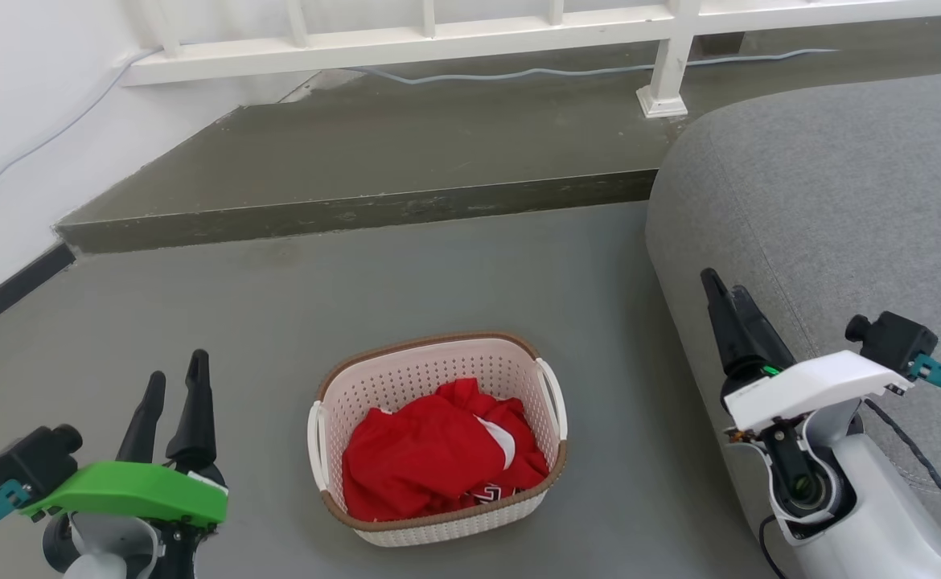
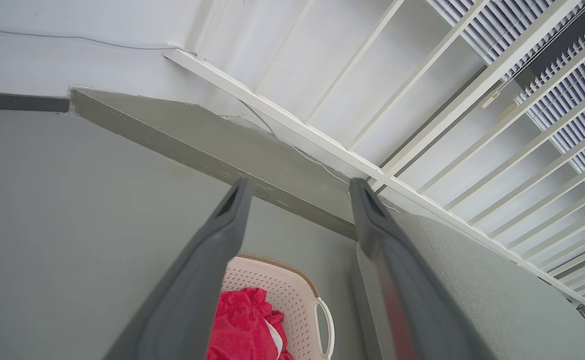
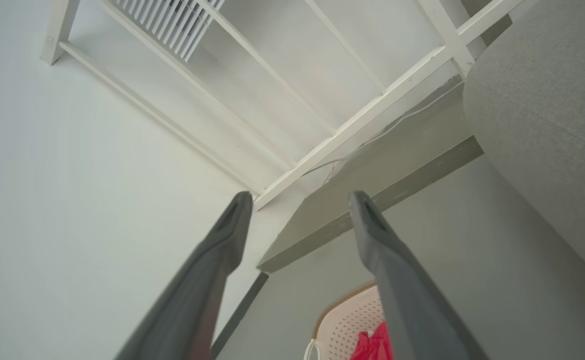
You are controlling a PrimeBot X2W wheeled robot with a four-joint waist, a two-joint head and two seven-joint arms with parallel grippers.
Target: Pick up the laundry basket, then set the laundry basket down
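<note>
The laundry basket [image 1: 406, 378], cream-white and perforated with a brown rim and white side handles, stands on the grey floor in the lower middle of the head view. Red clothing [image 1: 430, 462] fills it. My left gripper [image 1: 174, 366] hovers open to the basket's left, apart from it. At the right, my right gripper [image 1: 724, 289] is raised beside the sofa, also clear of the basket. In the left wrist view the basket [image 2: 277, 280] shows between the spread fingers of that gripper [image 2: 297, 187]. The right wrist view has the basket [image 3: 345, 320] low between its gripper's [image 3: 300, 197] open fingers.
A grey sofa [image 1: 832, 209] bulges in at the right, close to my right arm. A raised step [image 1: 358, 209] crosses the floor behind the basket, with a white railing [image 1: 438, 36] and a cable beyond it. A white wall [image 1: 4, 121] closes the left side.
</note>
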